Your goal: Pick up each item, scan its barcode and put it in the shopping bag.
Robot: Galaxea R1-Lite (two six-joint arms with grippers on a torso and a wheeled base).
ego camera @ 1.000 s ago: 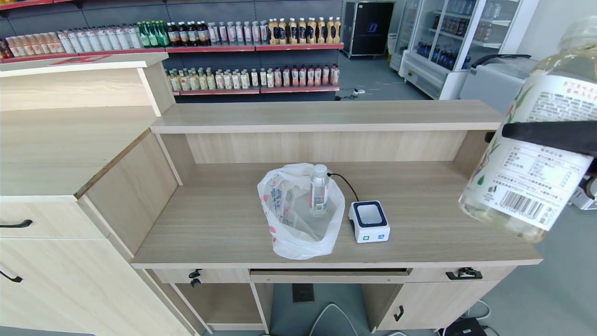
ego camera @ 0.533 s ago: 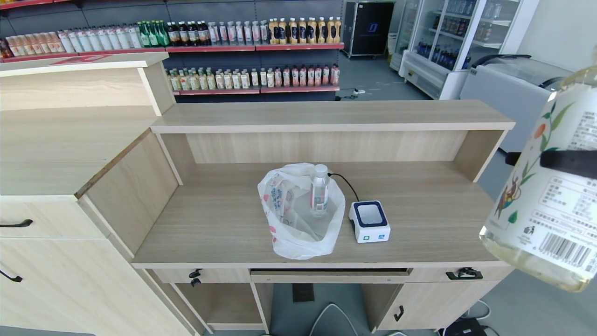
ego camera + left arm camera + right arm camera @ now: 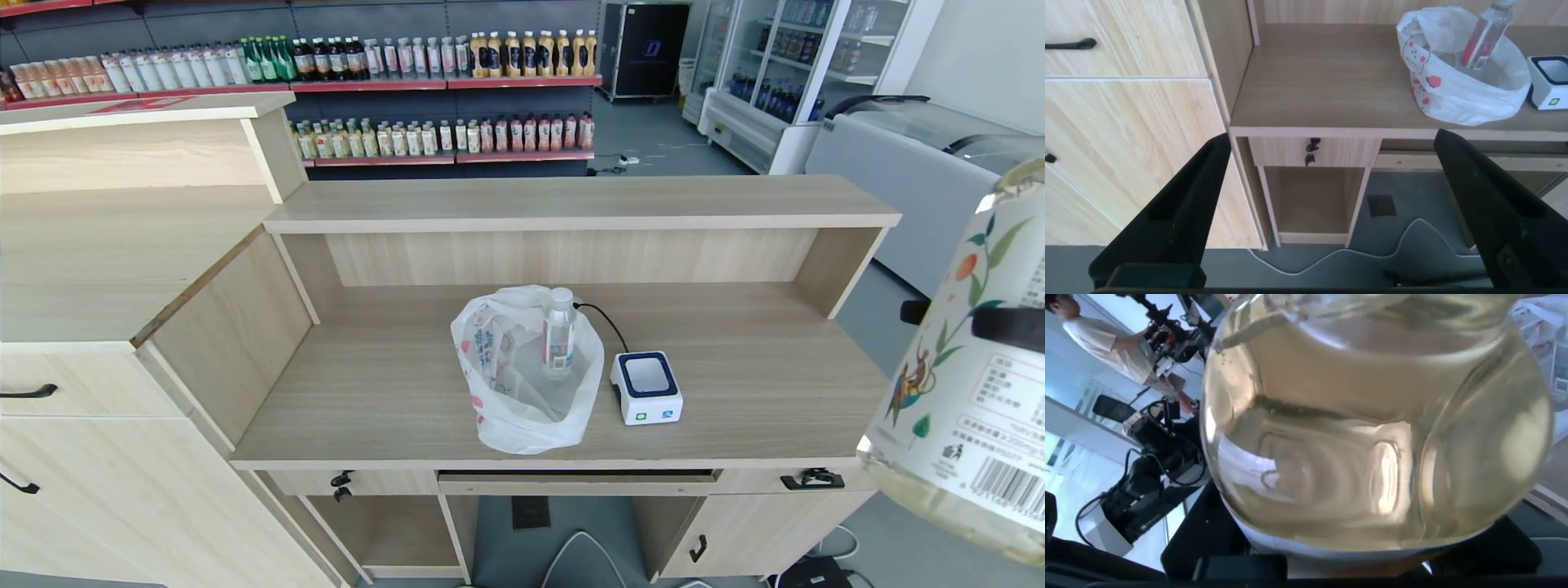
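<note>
Right pincer: We see the right pincer (image 3: 1011, 325) closed on the tea bottle (image 3: 959, 408), with one black finger lying across the label.
Tea bottle: It hangs in the air at the right edge of the head view, close to the camera and leaning a little. It is well apart from the scanner and the bag. Its white label shows leaves and a fruit, and the barcode sits low on the side facing us. From the right wrist view we look at its rounded shoulder, full of pale yellow liquid.
Left pincer: The left pincer (image 3: 1331, 139) is wide open and holds nothing. It sits low, off the near left of the table, facing the small drawer front with a key.
Shopping bag: The white shopping bag (image 3: 522, 400) stands open near the middle of the table (image 3: 384, 400).
Bottle in bag: A clear bottle (image 3: 558, 331) with a white cap stands upright inside the bag, towards its far right side.
Scanner: The white scanner (image 3: 647, 387), with a dark-framed window on top, sits just right of the bag. We cannot tell whether the two touch.
Cable: A black cable (image 3: 604, 322) runs from the scanner's far side behind the bag.
Background: Shelves of drinks (image 3: 441, 61) line the far wall.
</note>
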